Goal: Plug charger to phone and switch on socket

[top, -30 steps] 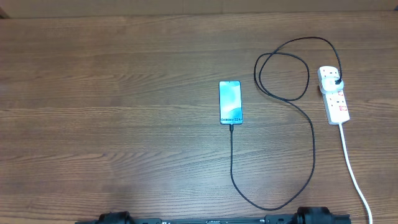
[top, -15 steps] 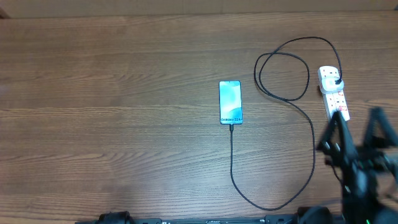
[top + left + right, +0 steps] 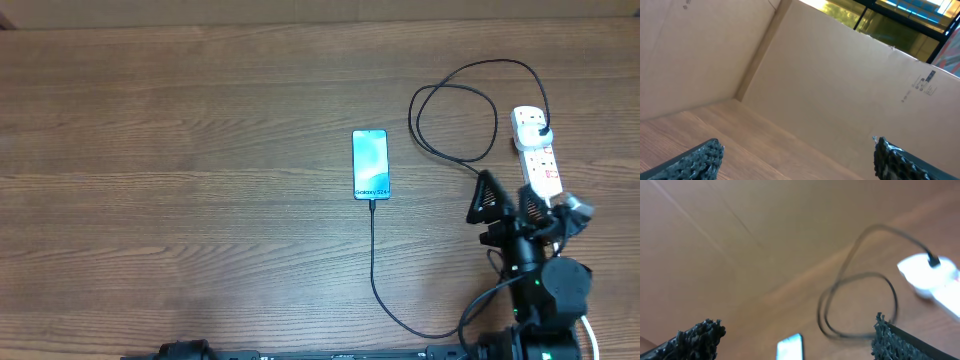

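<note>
The phone lies flat mid-table with its light blue screen up; it also shows in the right wrist view. The black charger cable meets the phone's near end, curves right, loops, and ends at a white plug seated in the white socket. My right gripper is open and empty, just left of the socket's near end and over the cable. In its own view the right gripper's fingers are wide apart. My left gripper is open and empty, and does not show in the overhead view.
The socket's thick white cord runs to the front right edge beside the right arm. A cardboard wall stands behind the wooden table.
The right arm has come into the overhead view from the front right and its gripper has shifted left, beside the socket's near end. Phone, cable and socket have not moved.
</note>
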